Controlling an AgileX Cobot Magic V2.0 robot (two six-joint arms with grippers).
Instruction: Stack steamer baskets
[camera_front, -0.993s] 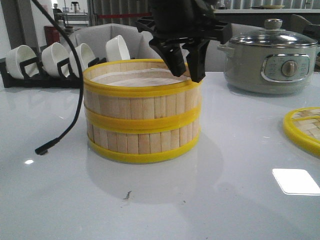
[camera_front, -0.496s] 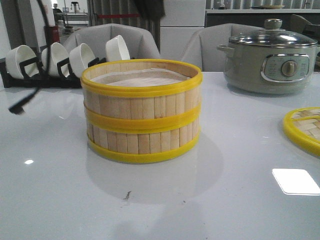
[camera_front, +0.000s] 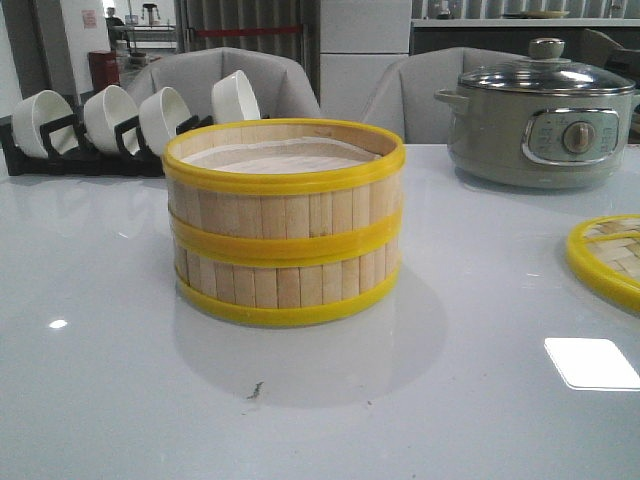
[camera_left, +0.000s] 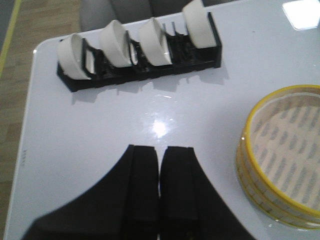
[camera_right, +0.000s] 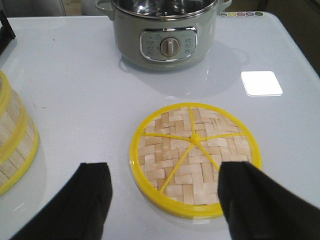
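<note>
Steamer baskets stacked; left end effector closed.

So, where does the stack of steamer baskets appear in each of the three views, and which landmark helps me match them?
Front view: the stack of steamer baskets stands in the middle, one basket on the other.
Left wrist view: it sits at the right edge, partly cut off, seen from above with its liner showing.
Right wrist view: only a slice shows at the left edge.
Shared landmark: the grey-green electric pot links the front and right wrist views; the bowl rack links the front and left wrist views.
</note>
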